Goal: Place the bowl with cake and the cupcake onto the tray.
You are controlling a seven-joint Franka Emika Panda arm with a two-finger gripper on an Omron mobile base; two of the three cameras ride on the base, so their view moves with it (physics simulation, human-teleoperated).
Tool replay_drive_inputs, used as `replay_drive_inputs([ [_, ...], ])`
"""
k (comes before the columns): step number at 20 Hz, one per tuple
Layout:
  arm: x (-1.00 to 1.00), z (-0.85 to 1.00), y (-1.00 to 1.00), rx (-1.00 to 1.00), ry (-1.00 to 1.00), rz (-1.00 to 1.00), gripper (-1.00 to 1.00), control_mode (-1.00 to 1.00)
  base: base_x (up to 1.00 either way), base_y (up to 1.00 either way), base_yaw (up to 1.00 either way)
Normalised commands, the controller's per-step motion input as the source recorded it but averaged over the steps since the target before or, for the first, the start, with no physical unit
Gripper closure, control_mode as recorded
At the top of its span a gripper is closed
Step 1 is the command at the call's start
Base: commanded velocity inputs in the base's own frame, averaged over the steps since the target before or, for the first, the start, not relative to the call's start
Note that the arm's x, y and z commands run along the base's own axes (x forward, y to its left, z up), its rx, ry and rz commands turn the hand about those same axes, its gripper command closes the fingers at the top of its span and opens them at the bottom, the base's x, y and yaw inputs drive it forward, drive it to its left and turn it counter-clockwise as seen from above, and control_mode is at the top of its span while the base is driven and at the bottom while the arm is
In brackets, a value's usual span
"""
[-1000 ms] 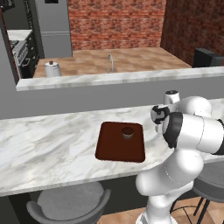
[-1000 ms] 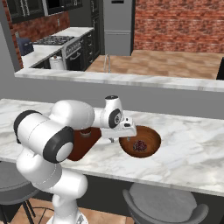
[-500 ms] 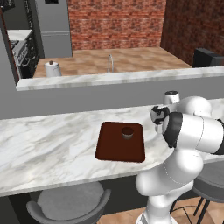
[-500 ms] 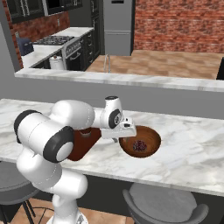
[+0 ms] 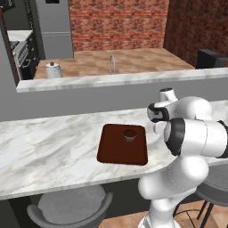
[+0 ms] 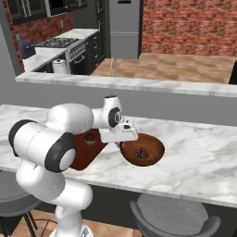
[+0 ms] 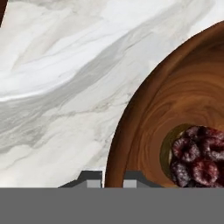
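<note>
We see a white kettle at the back counter's left end, a faucet mid-counter, grey stools below the marble counter's near edge

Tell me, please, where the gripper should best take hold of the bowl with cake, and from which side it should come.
Best at the rim of the bowl with cake, on the side nearest the tray, coming from above. The bowl is wide and shallow, so only its thin wall fits between the fingers. In the hand view the gripper sits with one fingertip on each side of that rim; the cake piece lies clear at the centre.
</note>
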Motion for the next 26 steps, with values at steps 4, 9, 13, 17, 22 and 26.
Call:
replay_drive_inputs([
  [4,-0.02,0.49,0.84,-0.10,0.11,-0.23,1.00,-1.00,0.00,0.00,0.00],
  [9,-0.06,0.70,0.84,-0.27,0.12,-0.21,1.00,-1.00,0.00,0.00,0.00],
  [13,-0.63,0.37,0.85,-0.13,0.00,-0.37,1.00,-1.00,0.00,0.00,0.00],
  [17,-0.44,0.14,0.89,-0.10,-0.01,-0.42,1.00,-1.00,0.00,0.00,0.00],
  [22,-0.01,0.00,0.78,0.01,-0.12,-0.29,1.00,-1.00,0.00,0.00,0.00],
  [26,0.39,-0.17,1.00,-0.03,-0.09,-0.13,1.00,-1.00,0.00,0.00,0.00],
])
